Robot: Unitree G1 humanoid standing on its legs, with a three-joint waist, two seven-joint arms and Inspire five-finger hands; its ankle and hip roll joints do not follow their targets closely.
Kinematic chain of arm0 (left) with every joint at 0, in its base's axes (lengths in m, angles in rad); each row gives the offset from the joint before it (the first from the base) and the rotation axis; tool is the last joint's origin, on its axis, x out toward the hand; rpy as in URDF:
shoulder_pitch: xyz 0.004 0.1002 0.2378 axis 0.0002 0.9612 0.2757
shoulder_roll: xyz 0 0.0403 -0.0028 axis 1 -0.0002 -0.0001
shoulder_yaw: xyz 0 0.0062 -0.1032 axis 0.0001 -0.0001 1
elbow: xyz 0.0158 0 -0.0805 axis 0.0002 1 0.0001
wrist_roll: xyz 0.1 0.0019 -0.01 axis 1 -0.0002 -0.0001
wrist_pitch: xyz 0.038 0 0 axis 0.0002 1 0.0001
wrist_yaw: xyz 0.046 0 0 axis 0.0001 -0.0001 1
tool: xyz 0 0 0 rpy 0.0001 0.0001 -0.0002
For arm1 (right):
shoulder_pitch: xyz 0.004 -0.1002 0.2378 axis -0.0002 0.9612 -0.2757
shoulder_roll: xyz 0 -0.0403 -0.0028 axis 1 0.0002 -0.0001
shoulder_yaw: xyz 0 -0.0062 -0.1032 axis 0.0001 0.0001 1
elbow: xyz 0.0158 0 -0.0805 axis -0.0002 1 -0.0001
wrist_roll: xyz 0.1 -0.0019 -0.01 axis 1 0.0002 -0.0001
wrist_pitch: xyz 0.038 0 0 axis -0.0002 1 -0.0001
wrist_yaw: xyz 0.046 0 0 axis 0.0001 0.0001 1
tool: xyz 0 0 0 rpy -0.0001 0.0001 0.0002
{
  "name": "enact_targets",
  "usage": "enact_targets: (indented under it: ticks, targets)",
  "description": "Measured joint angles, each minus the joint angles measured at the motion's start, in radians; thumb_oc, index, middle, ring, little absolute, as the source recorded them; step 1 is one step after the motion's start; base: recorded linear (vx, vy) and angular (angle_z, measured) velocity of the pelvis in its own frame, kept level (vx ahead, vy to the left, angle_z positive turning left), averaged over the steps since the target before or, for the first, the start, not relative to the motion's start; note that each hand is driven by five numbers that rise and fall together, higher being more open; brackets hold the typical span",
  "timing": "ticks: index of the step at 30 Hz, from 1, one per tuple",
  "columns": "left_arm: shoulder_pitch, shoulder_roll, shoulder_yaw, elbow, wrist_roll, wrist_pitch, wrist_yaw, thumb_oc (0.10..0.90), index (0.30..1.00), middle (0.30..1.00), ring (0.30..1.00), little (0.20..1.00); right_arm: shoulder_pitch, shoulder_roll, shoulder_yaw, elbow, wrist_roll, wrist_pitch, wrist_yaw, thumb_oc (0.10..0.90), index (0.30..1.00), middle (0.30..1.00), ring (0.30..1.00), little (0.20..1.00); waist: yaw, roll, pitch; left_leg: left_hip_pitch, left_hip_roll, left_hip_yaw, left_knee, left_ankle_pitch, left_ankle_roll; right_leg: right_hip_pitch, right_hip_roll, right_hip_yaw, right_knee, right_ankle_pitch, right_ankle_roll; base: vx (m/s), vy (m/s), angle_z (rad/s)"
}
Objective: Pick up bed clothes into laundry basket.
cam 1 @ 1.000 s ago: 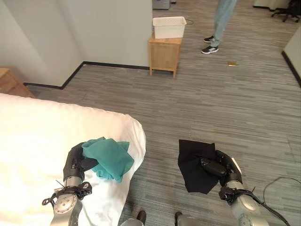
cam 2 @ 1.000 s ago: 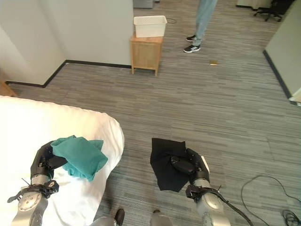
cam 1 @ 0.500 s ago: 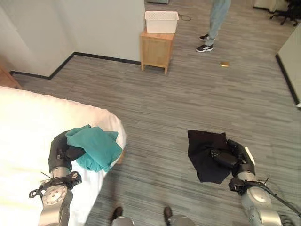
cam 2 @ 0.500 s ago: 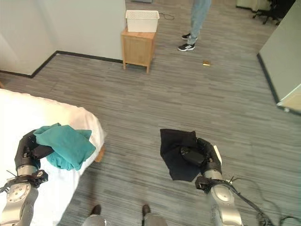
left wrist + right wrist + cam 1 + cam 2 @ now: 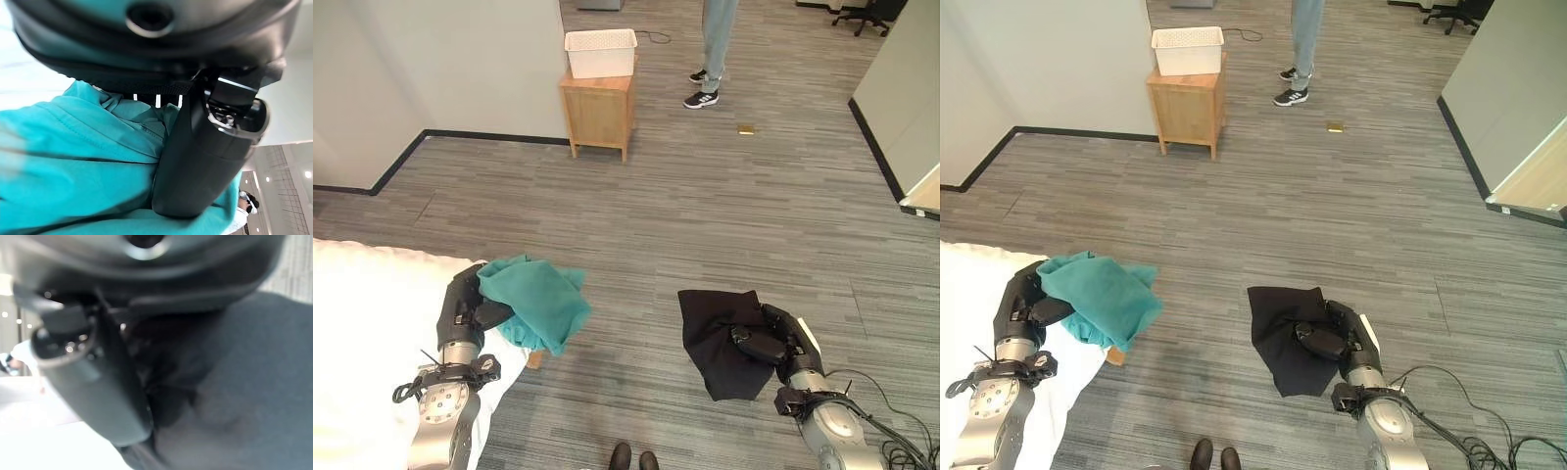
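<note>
Two garments are off the bed, one in each hand: the left hand [image 5: 462,311], near left above the corner of the white bed [image 5: 362,352], has its fingers and thumb curled round a bunched teal cloth [image 5: 536,303], and the right hand [image 5: 773,345], near right over the grey plank floor [image 5: 724,206], grips a black cloth [image 5: 715,338] that hangs in a loose drape. One white laundry basket [image 5: 600,52] stands far off on one small wooden cabinet [image 5: 598,115] beside the wall, with one person's legs [image 5: 713,49] to its right.
</note>
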Motion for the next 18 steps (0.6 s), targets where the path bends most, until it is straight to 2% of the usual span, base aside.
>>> enact_targets:
  ticks: [5,6,7,8,9,10,11,13,15,17,18]
  targets:
    - [0.035,-0.014,0.048,0.025,-0.001,0.0,0.007,0.4,0.3,0.3,0.3,0.3,-0.046,-0.006,-0.013,0.0,0.001,0.0,-0.012,0.4,0.3,0.3,0.3,0.3,0.02,-0.009,0.006,0.011,-0.005,0.002,0.0,-0.009,-0.001,0.016,-0.007,0.012,-0.014,-0.004,0.006,0.09,0.072,-0.02]
    - [0.034,-0.014,0.048,0.039,-0.001,-0.001,0.01,0.4,0.3,0.3,0.3,0.3,-0.056,-0.007,-0.013,0.0,0.0,0.0,-0.015,0.4,0.3,0.3,0.3,0.3,0.026,-0.004,0.009,0.009,-0.003,0.0,0.008,-0.027,0.016,0.003,0.0,0.015,0.015,-0.013,0.014,0.08,0.058,-0.14]
    - [0.032,-0.013,0.048,0.054,-0.001,-0.001,0.014,0.4,0.3,0.3,0.3,0.3,-0.074,-0.008,-0.013,0.0,0.0,0.0,-0.015,0.4,0.3,0.3,0.3,0.3,0.03,0.01,0.02,0.007,0.006,-0.002,0.022,-0.05,0.034,-0.032,0.019,0.017,0.093,-0.033,0.031,0.15,0.073,-0.15]
    - [0.027,-0.009,0.045,0.081,0.0,0.002,0.022,0.4,0.3,0.3,0.3,0.3,-0.088,-0.005,-0.011,-0.011,0.0,-0.002,-0.015,0.4,0.3,0.3,0.3,0.3,0.024,0.024,0.043,0.0,0.013,-0.009,0.054,-0.061,0.044,-0.154,0.05,0.016,0.35,-0.092,0.093,0.17,0.056,-0.03]
    - [0.026,-0.002,0.045,0.082,0.001,0.003,0.024,0.4,0.3,0.3,0.3,0.3,-0.084,-0.002,-0.011,-0.028,-0.002,-0.002,-0.016,0.4,0.3,0.3,0.3,0.3,0.017,0.019,0.059,0.0,0.005,-0.019,0.075,-0.079,0.057,-0.235,0.062,0.013,0.536,-0.104,0.111,0.32,0.052,0.3]
    - [0.025,0.015,0.041,0.083,0.002,0.004,0.024,0.4,0.3,0.3,0.3,0.3,-0.064,0.0,-0.008,-0.06,-0.008,-0.006,-0.014,0.4,0.3,0.3,0.3,0.3,0.002,-0.003,0.088,-0.003,-0.032,-0.025,0.119,-0.105,0.084,-0.381,0.056,0.015,0.809,-0.117,0.129,0.35,0.007,0.46]
    - [0.029,0.018,0.035,0.082,0.002,0.005,0.025,0.4,0.3,0.3,0.3,0.3,-0.049,0.0,-0.008,-0.074,-0.011,-0.006,-0.012,0.4,0.3,0.3,0.3,0.3,-0.004,-0.01,0.091,-0.02,-0.047,-0.017,0.143,-0.109,0.092,-0.429,0.038,0.024,0.869,-0.134,0.124,0.43,-0.033,0.47]
    - [0.032,0.018,0.024,0.079,0.002,0.01,0.023,0.4,0.3,0.3,0.3,0.3,-0.028,-0.001,-0.012,-0.075,-0.013,-0.007,-0.009,0.4,0.3,0.3,0.3,0.3,-0.016,-0.005,0.089,-0.023,-0.056,-0.021,0.168,-0.143,0.108,-0.514,0.005,0.014,0.813,-0.152,0.115,0.35,-0.046,0.29]
    - [0.015,0.023,0.035,0.071,0.003,0.01,0.023,0.4,0.3,0.3,0.3,0.3,0.0,0.004,-0.017,-0.072,-0.013,-0.003,-0.008,0.4,0.3,0.3,0.3,0.3,-0.039,0.009,0.097,-0.043,-0.044,-0.054,0.199,-0.175,0.09,-0.573,-0.022,0.016,0.59,-0.145,0.116,0.74,-0.18,0.47]
    - [-0.033,0.019,0.034,0.076,0.011,0.011,0.025,0.4,0.3,0.3,0.3,0.3,0.062,0.021,-0.055,-0.083,-0.013,-0.004,-0.001,0.4,0.3,0.3,0.3,0.3,-0.072,0.018,0.088,-0.081,-0.042,-0.117,0.284,-0.234,0.087,-0.555,-0.04,0.012,0.385,-0.149,0.141,0.77,-0.256,0.94]
    - [-0.07,0.021,0.033,0.072,0.013,0.009,0.026,0.4,0.3,0.3,0.3,0.3,0.099,0.056,-0.1,-0.083,-0.012,-0.003,-0.005,0.4,0.3,0.3,0.3,0.3,-0.087,0.006,0.083,-0.076,-0.038,-0.167,0.293,-0.26,0.075,-0.519,-0.059,-0.001,0.232,-0.137,0.159,0.61,-0.24,1.13]
